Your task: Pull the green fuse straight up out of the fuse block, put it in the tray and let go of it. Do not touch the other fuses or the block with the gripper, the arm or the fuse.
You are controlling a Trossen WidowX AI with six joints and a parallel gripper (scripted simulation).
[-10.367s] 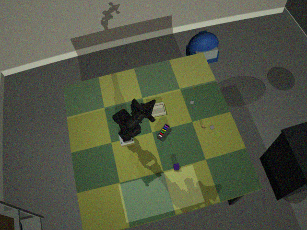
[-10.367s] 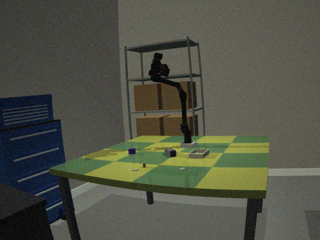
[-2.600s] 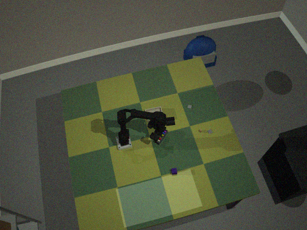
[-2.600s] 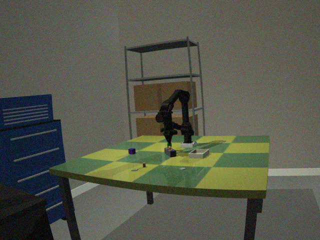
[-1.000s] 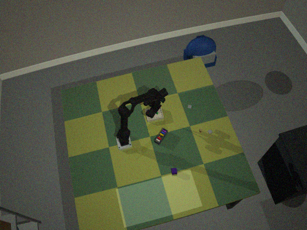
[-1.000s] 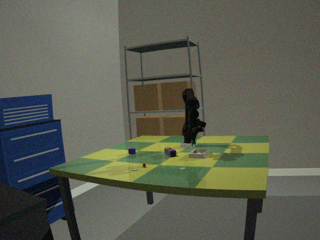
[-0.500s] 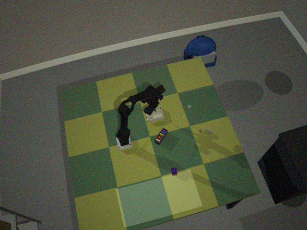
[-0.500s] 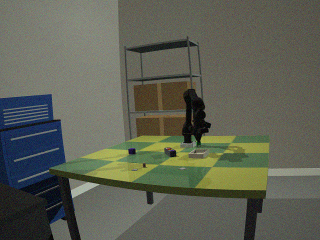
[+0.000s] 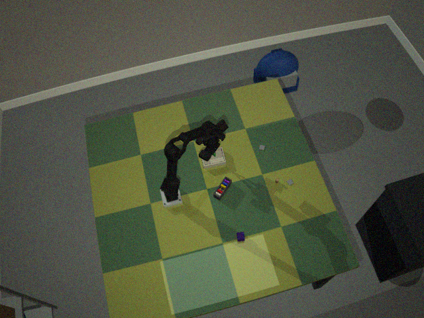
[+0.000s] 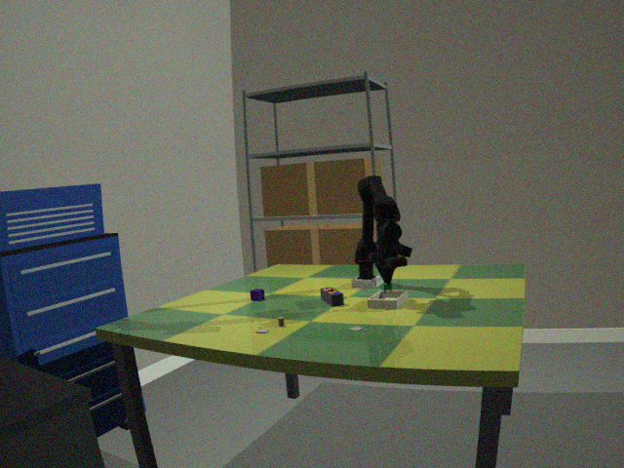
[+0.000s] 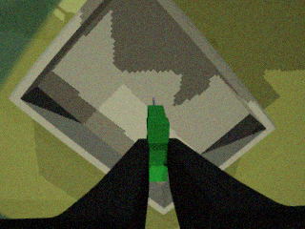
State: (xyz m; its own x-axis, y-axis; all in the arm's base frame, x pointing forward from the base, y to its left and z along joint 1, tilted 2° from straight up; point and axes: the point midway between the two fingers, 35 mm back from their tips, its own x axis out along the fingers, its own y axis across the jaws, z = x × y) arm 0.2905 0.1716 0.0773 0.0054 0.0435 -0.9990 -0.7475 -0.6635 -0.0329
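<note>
My gripper (image 9: 212, 154) (image 10: 386, 285) (image 11: 156, 148) is shut on the green fuse (image 11: 156, 134) (image 9: 214, 154) (image 10: 386, 286) and holds it upright just above the inside of the white tray (image 9: 218, 162) (image 10: 398, 301) (image 11: 71, 134). In the wrist view the fuse hangs over the tray's grey floor near its middle. The dark fuse block (image 9: 222, 187) (image 10: 331, 295) with several coloured fuses stands on the table a short way from the tray, clear of the arm.
A purple cube (image 9: 240, 236) (image 10: 256, 294), two small grey tiles (image 9: 262, 147) (image 9: 289, 181) and a small brown peg (image 9: 276, 180) (image 10: 280, 321) lie on the checkered table. The arm's base (image 9: 170, 199) stands beside the tray. A shelf and a blue cabinet stand off the table.
</note>
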